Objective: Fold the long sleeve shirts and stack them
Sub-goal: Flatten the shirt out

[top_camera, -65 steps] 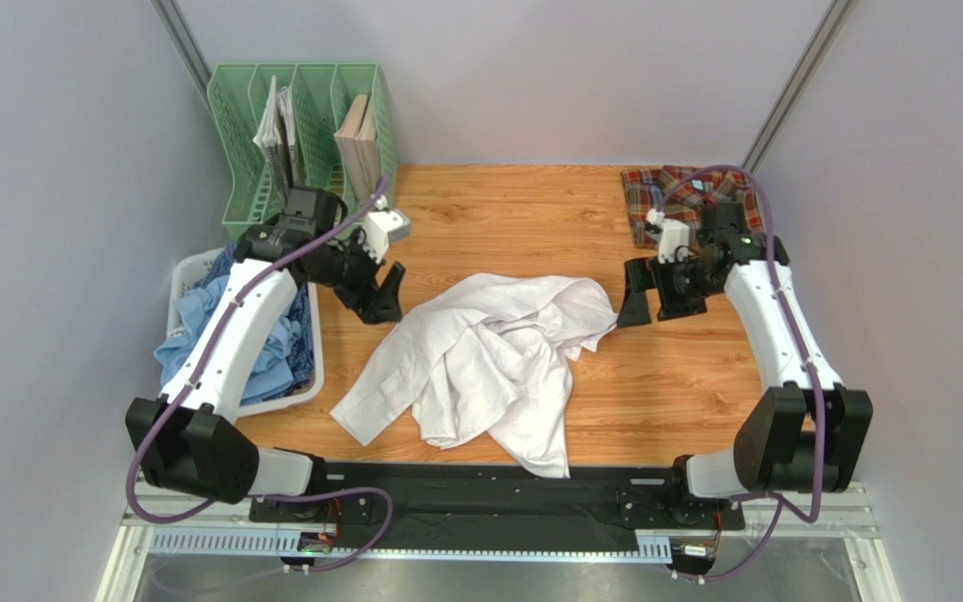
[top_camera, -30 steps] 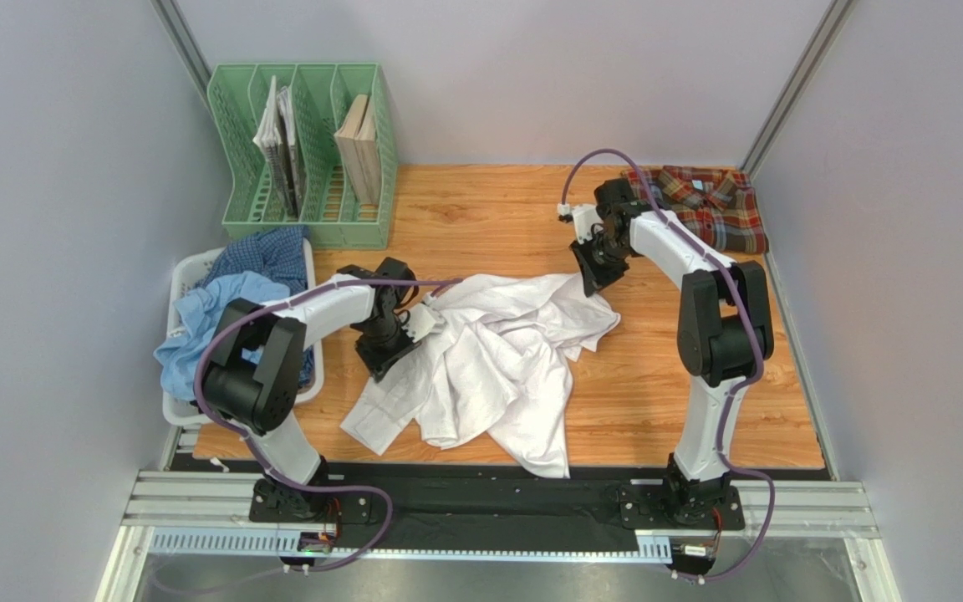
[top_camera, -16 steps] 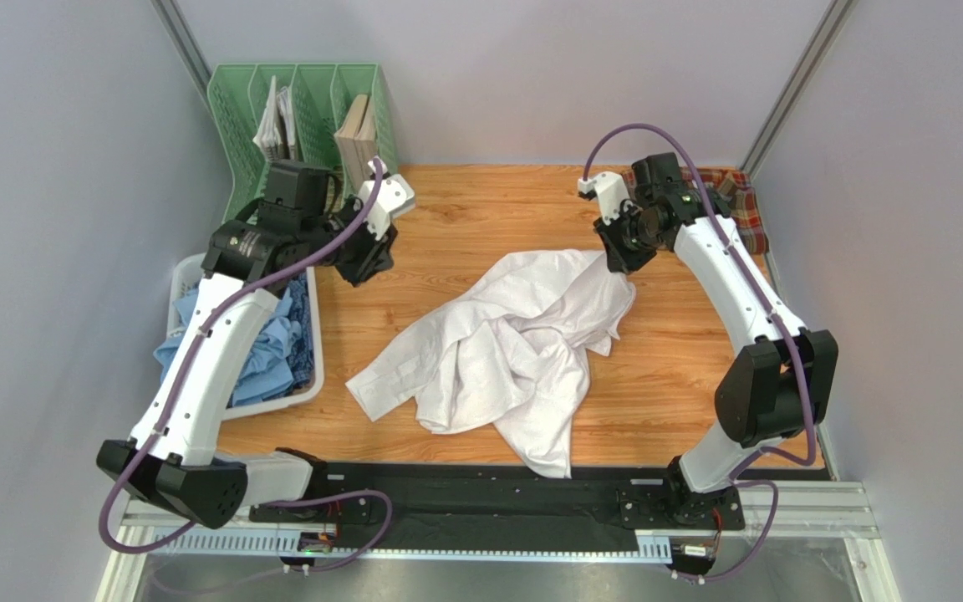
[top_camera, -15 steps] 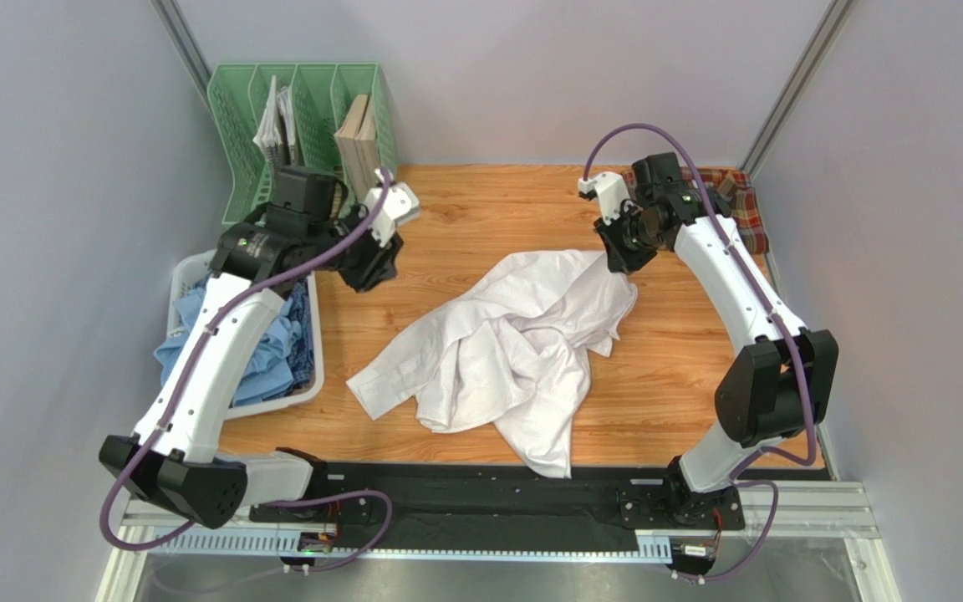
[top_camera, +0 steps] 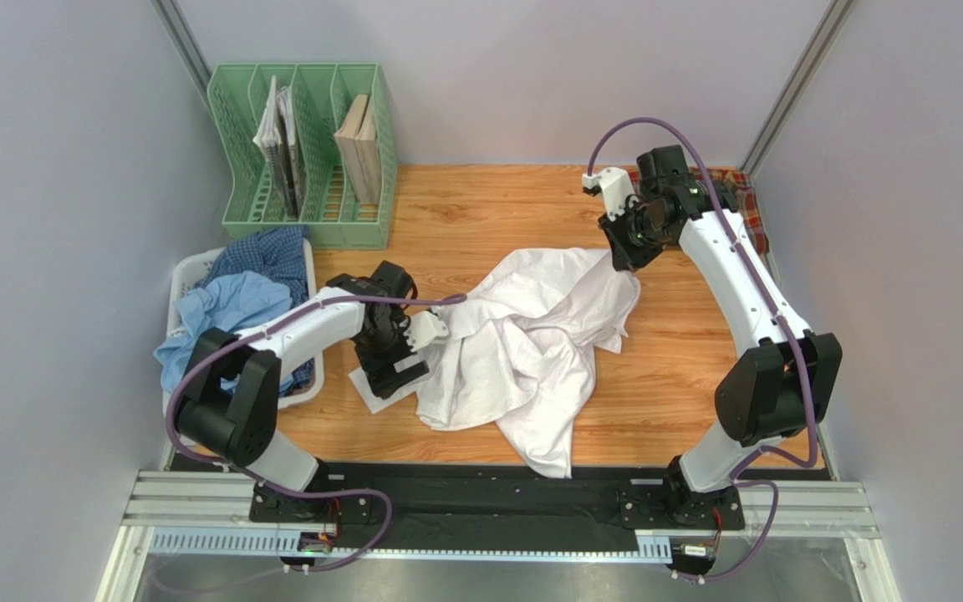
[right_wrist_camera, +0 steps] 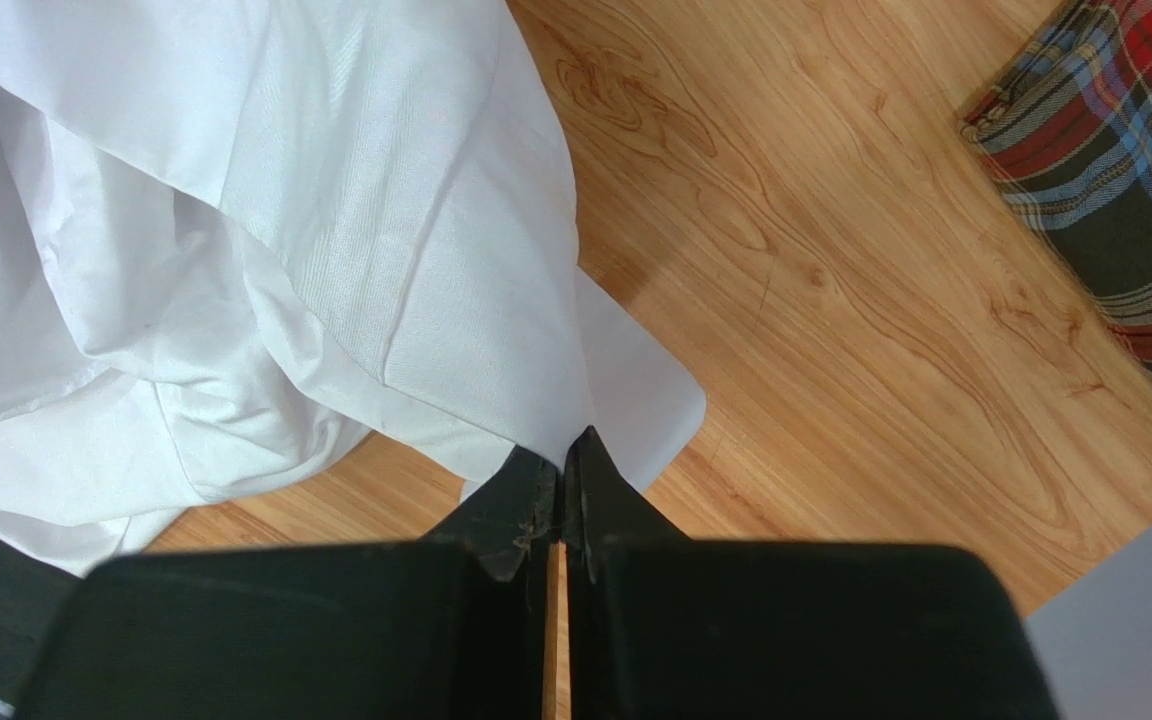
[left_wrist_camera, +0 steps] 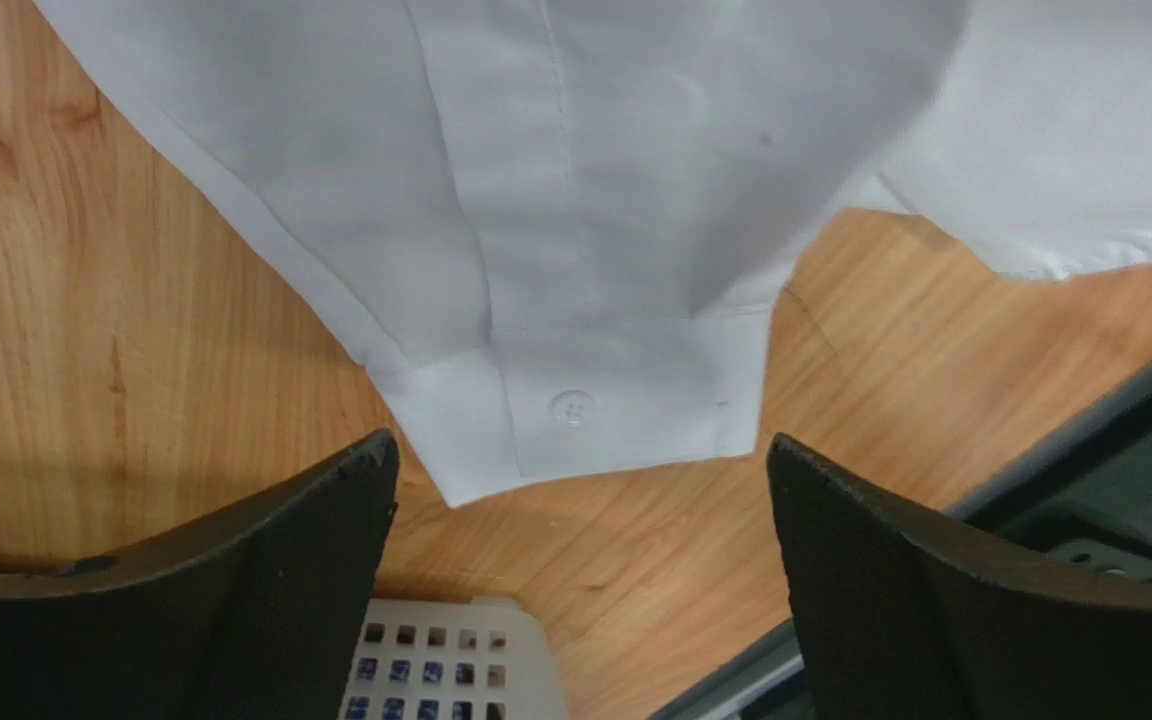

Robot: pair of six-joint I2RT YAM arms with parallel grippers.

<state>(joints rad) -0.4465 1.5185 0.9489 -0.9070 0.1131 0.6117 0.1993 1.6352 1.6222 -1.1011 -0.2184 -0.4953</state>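
Observation:
A plain white long sleeve shirt (top_camera: 524,345) lies crumpled mid-table. My left gripper (top_camera: 395,366) is open, low over its left sleeve cuff (left_wrist_camera: 575,405), which shows one button; both fingers (left_wrist_camera: 237,585) are apart from the cloth and nothing sits between them. At the far side my right gripper (top_camera: 625,248) is shut on the white shirt's upper edge (right_wrist_camera: 432,300), the cloth pinched at the fingertips (right_wrist_camera: 567,450). A plaid shirt (right_wrist_camera: 1123,150) lies at the back right corner (top_camera: 755,223), mostly hidden by the right arm. Light blue and dark blue checked shirts (top_camera: 238,305) fill the basket.
A white plastic basket (top_camera: 185,270) stands at the left edge; its corner (left_wrist_camera: 447,660) shows just under my left gripper. A green file rack (top_camera: 305,138) holding books is at the back left. Bare wooden tabletop (top_camera: 499,213) lies behind the white shirt.
My left arm has come down from beside the green rack to the shirt's left cuff, and its jaws have opened. The right gripper has closed on the shirt's far edge.

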